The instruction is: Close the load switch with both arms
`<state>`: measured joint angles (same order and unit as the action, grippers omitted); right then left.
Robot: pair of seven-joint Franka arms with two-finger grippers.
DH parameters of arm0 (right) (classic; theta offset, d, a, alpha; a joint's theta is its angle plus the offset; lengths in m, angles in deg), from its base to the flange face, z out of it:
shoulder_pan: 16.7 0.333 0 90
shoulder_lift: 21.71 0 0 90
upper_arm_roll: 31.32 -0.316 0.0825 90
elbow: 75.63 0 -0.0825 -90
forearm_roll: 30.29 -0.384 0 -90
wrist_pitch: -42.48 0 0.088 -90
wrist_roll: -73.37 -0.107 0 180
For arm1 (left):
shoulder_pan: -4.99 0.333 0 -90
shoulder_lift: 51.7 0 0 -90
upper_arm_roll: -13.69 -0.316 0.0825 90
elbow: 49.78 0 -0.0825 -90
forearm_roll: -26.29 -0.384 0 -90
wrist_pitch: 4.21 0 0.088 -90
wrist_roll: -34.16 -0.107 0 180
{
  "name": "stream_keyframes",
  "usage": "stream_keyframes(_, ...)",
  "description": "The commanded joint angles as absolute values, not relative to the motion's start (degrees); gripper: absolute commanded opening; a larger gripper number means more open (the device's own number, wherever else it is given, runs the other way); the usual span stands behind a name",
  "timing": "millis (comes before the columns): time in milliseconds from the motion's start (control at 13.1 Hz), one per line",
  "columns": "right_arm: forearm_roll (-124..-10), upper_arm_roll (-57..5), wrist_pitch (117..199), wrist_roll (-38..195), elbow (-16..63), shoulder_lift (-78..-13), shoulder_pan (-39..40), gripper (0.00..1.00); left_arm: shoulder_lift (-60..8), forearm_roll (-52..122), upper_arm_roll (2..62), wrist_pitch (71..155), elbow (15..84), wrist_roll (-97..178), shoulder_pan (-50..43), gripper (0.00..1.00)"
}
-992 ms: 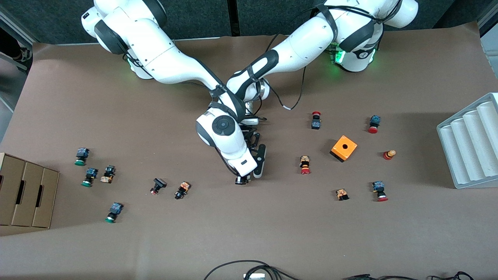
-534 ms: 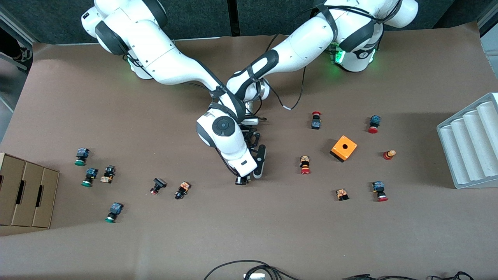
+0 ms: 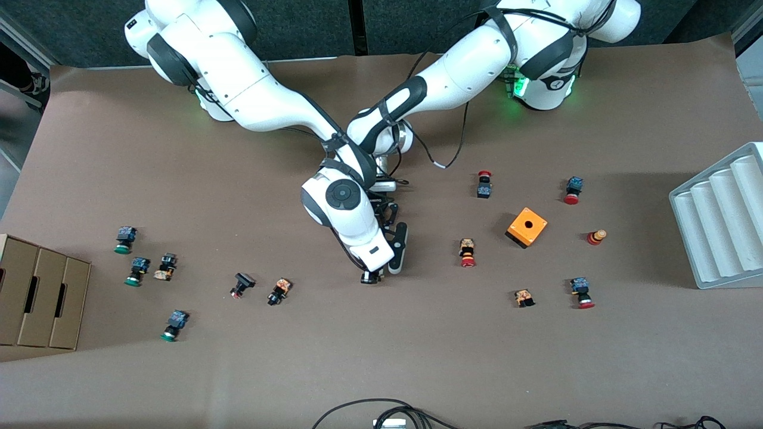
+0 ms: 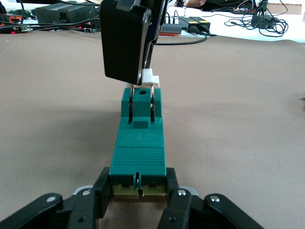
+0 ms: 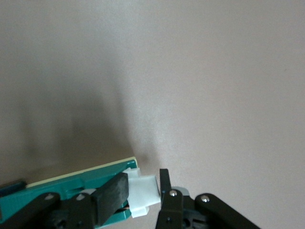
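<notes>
The load switch (image 4: 138,148) is a narrow dark-green block held up off the brown table, with a white piece (image 4: 150,76) at one end. In the front view the load switch (image 3: 400,241) is hidden behind the right arm's hand, mid-table. My left gripper (image 4: 138,188) is shut on the block's plain end, one finger on each side wall. My right gripper (image 5: 140,191) is part open at the white piece (image 5: 143,193) at the other end. From above, the left gripper (image 3: 388,215) is largely covered by the right arm, and the right gripper (image 3: 390,267) sits over the white end.
Several small red- and green-capped push buttons lie scattered toward both ends of the table. An orange box (image 3: 527,227) with a hole sits toward the left arm's end. A grey ridged tray (image 3: 721,220) and a cardboard box (image 3: 36,292) stand at the table's two ends.
</notes>
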<state>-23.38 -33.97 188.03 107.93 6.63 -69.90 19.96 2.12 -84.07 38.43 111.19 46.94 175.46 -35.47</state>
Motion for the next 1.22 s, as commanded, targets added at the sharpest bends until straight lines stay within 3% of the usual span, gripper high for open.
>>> stream_keyframes(0, -22.12, -33.87, 188.99, 106.94, 4.52, -71.64, 19.60, 0.36, 2.96, -85.78, 37.68, 112.78, 45.14, 176.01, -35.61, 0.43)
stream_keyframes(305, -22.21, -33.78, 188.73, 107.20, 4.52, -71.28, 19.60, 0.50, 2.97, -85.78, 37.68, 112.78, 45.05, 176.01, -35.52, 0.43)
stream_keyframes(382, -22.29, -33.87, 188.38, 107.03, 4.52, -71.11, 19.60, 0.64, 2.97, -85.78, 37.68, 112.78, 45.14, 175.93, -35.61, 0.43)
stream_keyframes(458, -22.47, -33.78, 188.29, 107.21, 4.52, -70.67, 19.68, 1.00, 2.88, -85.78, 37.68, 112.78, 45.05, 175.93, -35.61, 0.43)
stream_keyframes(1145, -32.83, -32.11, 182.68, 106.77, 4.52, -62.42, 20.13, 1.00, 2.88, -85.69, 37.68, 112.78, 45.05, 175.57, -35.61, 0.43)
